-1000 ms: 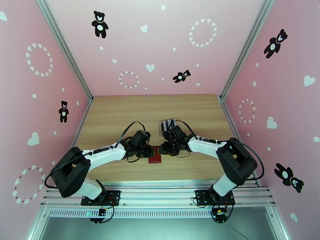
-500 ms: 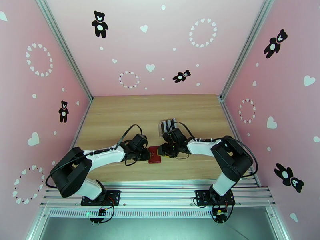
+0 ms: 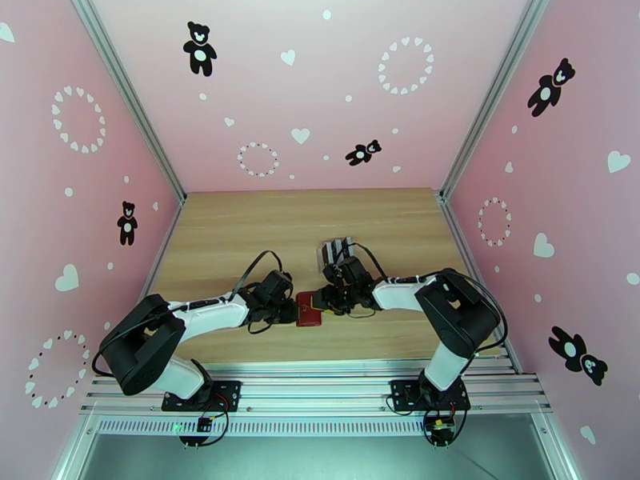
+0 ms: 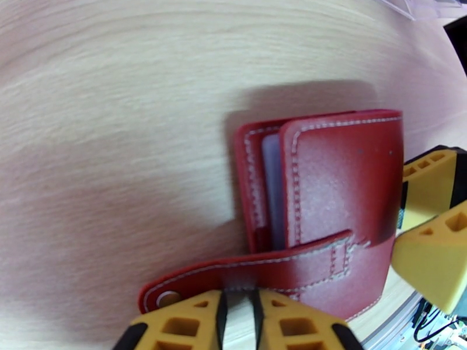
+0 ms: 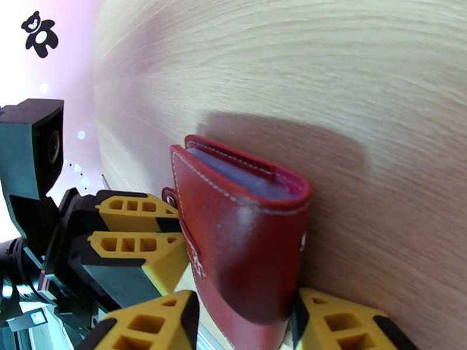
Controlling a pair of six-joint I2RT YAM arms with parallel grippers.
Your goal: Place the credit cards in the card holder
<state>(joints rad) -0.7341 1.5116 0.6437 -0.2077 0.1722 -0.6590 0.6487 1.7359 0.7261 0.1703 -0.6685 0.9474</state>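
Observation:
The card holder (image 3: 309, 310) is a dark-red wallet lying folded on the wooden table between both arms. In the left wrist view its snap tab (image 4: 257, 265) runs across the card holder (image 4: 344, 188), and my left gripper (image 4: 238, 296) is pinched shut on the tab's lower edge. My right gripper (image 5: 245, 319) is closed on the card holder (image 5: 245, 240), one yellow finger on each side of its near end. A pale grey layer (image 5: 245, 172) shows inside the fold; I cannot tell whether it is a pocket or one of the credit cards.
A clear plastic slotted rack (image 3: 335, 251) stands just behind the right gripper (image 3: 322, 302), and its corner (image 4: 423, 2) is close to the wallet. Pink walls enclose the table on three sides. Bare wood lies to the left and at the back.
Both wrists have sunk lower and shifted left; the right elbow has swung left. The wallet has barely shifted.

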